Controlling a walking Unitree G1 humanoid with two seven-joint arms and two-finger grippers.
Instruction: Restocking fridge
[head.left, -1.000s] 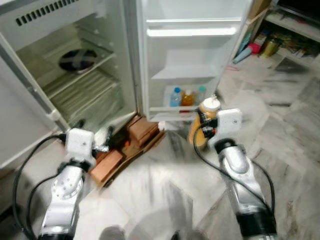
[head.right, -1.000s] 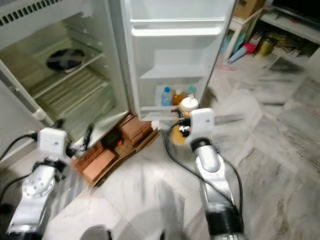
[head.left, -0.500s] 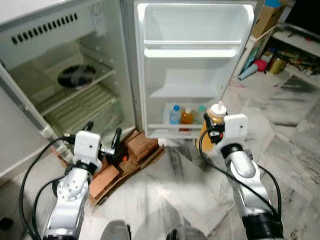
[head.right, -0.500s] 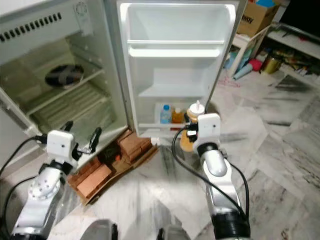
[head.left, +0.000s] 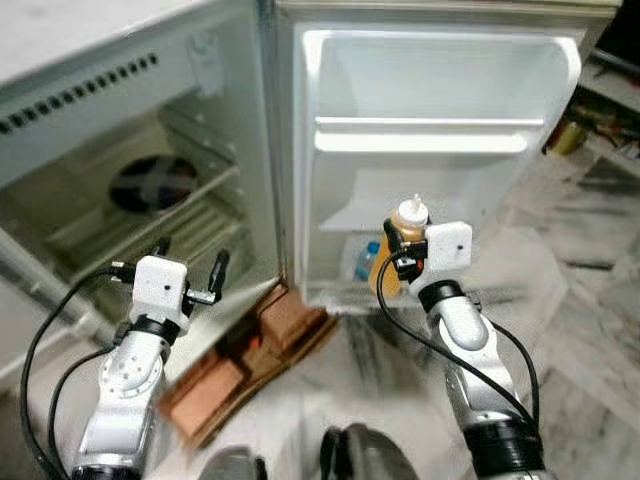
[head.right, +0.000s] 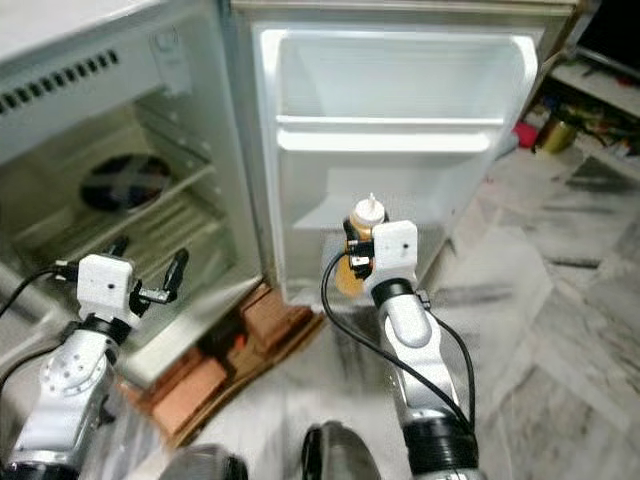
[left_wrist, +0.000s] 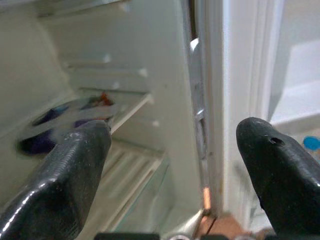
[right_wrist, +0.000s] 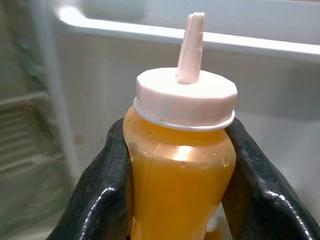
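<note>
An orange squeeze bottle (right_wrist: 179, 165) with a white nozzle cap stands upright in my right gripper (head.left: 398, 262), which is shut on its body. I hold it in front of the open fridge door (head.left: 440, 90), just below the door's middle shelf (head.left: 420, 137). Behind it, a blue-capped bottle (head.left: 368, 260) stands in the lower door shelf. My left gripper (head.left: 190, 260) is open and holds nothing. It hovers by the front edge of the fridge compartment (head.left: 120, 215); its fingers (left_wrist: 70, 170) point at the inner shelves.
A dark round dish (head.left: 150, 185) sits on the upper inside shelf, with a ribbed shelf (head.left: 190, 235) below it. Brown cardboard pieces (head.left: 250, 350) lie on the marble floor at the fridge's foot. A cluttered shelf unit (head.left: 600, 100) stands at the far right.
The view has risen and closed in on the fridge. My right gripper has carried the bottle from beside the door's lower right edge to in front of its shelves. The left gripper stays open.
</note>
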